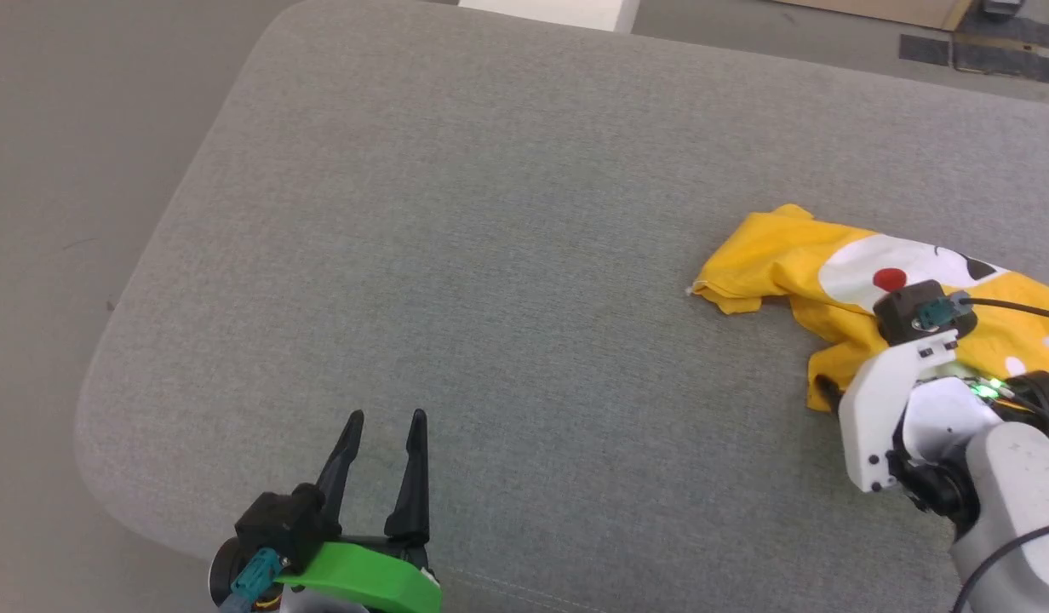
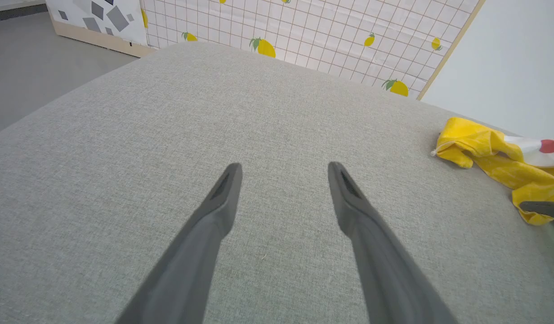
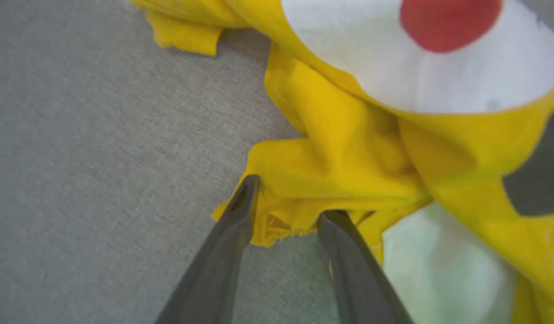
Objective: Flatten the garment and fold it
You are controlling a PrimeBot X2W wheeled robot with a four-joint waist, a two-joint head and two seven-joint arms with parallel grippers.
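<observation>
Grey cushion point(image 1: 490, 213): left hand point(image 1: 386, 415) wide open, empty; right hand point(image 3: 291, 195) part-open astride edge of crumpled garment point(image 3: 349, 135).

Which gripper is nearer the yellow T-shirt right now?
Right. The right gripper is at the yellow T-shirt's crumpled edge, fingers straddling a fold; the left gripper hangs over grey cushion, well apart.

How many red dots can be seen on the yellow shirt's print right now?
1: a red dot on the white patch of the crumpled garment; folds may hide others.
</observation>
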